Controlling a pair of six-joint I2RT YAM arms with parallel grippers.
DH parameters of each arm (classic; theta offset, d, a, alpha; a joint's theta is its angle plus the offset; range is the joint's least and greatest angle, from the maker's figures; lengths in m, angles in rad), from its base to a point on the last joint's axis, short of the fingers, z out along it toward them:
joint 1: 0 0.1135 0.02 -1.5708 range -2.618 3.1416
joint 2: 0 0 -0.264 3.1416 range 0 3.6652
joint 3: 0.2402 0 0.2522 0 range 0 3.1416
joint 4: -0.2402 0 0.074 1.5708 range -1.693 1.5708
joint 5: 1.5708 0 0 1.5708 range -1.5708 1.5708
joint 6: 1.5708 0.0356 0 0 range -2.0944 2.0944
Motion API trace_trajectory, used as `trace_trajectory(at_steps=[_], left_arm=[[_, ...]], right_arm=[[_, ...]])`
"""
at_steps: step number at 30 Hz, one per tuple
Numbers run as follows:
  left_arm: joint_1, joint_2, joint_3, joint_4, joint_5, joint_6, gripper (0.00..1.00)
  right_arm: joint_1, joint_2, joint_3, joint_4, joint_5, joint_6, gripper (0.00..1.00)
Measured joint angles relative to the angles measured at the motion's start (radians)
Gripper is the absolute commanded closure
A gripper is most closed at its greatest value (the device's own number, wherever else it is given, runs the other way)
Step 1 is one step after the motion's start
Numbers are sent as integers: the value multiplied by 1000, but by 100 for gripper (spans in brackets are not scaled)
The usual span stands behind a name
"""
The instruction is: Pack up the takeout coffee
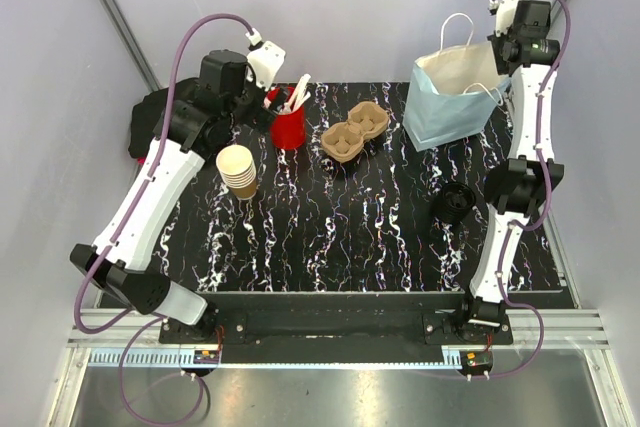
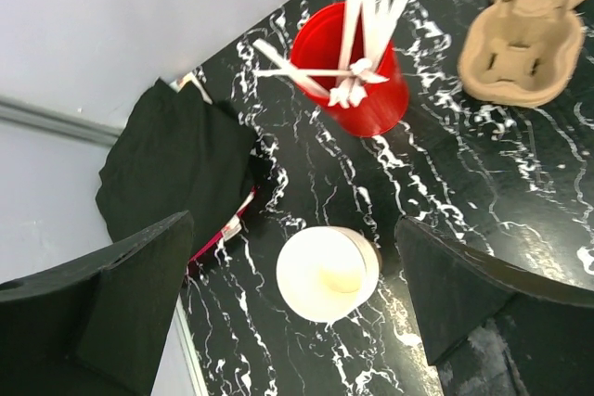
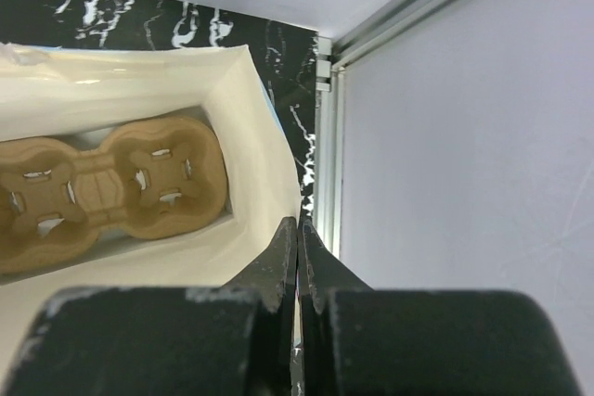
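Tan tapered kraft-paper cup [image 1: 238, 169], white inside: near red plastic utensil cup [image 1: 288, 127], on its left. Left gripper [image 2: 295, 266]: above the kraft-paper cup, fingers apart. Right gripper [image 3: 298, 248]: fingers pressed together.

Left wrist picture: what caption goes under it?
Open left gripper hovers over a tan paper cup, beside a red cup of white utensils and a pulp cup carrier.

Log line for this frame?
left gripper open, aimed at cup | right gripper shut at bag rim | carrier in bag | cup not yet packed
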Motion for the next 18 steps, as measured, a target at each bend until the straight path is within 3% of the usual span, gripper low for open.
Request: trace_trajectory(at_steps=[5, 9, 16, 17, 18], left_arm=[[48, 9, -33, 19, 12, 0, 1], [93, 18, -58, 24, 34, 1, 1], [156, 18, -150, 71, 86, 25, 1], [157, 14, -169, 80, 94, 32, 1], [157, 11, -193, 87, 106, 45, 1]], right_arm=[[-14, 0, 0, 12, 16, 0, 99], [-15, 0, -2, 14, 17, -1, 84], [-15, 0, -45, 31, 12, -4, 52], [-15, 0, -51, 29, 11, -6, 39], [-15, 0, -55, 27, 7, -7, 34]])
